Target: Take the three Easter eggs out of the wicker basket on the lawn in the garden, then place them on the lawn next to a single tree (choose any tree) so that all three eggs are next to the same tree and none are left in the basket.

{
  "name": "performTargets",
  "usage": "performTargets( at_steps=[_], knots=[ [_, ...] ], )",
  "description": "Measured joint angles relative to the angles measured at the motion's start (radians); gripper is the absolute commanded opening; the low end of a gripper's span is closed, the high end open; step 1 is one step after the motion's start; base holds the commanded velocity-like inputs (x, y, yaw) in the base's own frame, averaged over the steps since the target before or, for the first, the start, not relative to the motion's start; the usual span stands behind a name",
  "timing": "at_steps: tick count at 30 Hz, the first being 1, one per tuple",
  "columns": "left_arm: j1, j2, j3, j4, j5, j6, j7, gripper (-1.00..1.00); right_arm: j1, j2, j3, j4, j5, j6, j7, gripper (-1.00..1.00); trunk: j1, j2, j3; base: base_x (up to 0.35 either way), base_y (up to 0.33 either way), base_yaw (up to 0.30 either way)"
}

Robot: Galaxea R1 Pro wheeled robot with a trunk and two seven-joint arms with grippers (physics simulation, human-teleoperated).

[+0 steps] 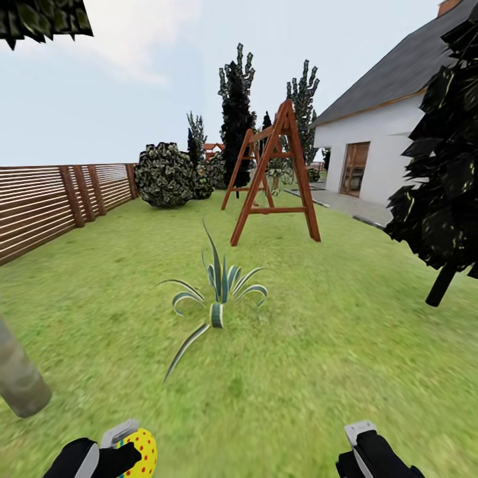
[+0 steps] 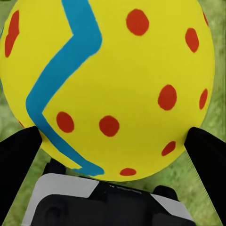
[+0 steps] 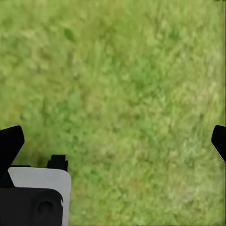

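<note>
Head view: the left gripper sits at the lower edge of frame with a yellow Easter egg clamped between its fingers, held above the lawn; the right gripper is at the lower right, empty. Left wrist view gives the detail the head view lacks: the egg carries red dots and a blue zigzag band, and both black fingertips press against its lower sides, grass visible past its edges. Right wrist view: fingers spread wide at the frame edges, bare grass between them. The head view alone shows the surroundings; a pale mottled tree trunk close at lower left, a striped spiky plant ahead, the wooden swing frame beyond it, a slat fence at left, the white house and a dark conifer at right.
</note>
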Motion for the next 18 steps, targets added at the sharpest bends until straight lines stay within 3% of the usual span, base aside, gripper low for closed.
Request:
performTargets(
  at_steps=[4,8,14,18],
  knots=[
    [0.000,-0.001,-0.001,0.001,0.000,-0.002,-0.006,-1.00,0.000,-0.003,-0.014,0.000,0.000,-0.008,0.003,1.00,0.000,0.000,0.000,0.172,-0.022,0.001],
    [0.000,-0.003,-0.001,0.002,0.000,-0.003,-0.006,-1.00,0.000,-0.025,-0.025,0.002,0.000,-0.013,0.006,1.00,0.001,0.000,0.000,0.008,-0.001,0.000],
    [0.000,-0.004,-0.003,0.055,-0.001,-0.008,-0.006,-1.00,0.000,-0.019,-0.026,0.005,0.001,-0.011,0.003,1.00,0.001,0.000,0.000,0.000,0.000,0.000],
    [0.000,-0.006,-0.004,0.057,-0.001,-0.009,-0.006,-1.00,0.000,-0.015,-0.027,0.006,0.003,-0.011,-0.002,1.00,0.001,0.000,0.000,0.000,0.000,0.202]
  ],
)
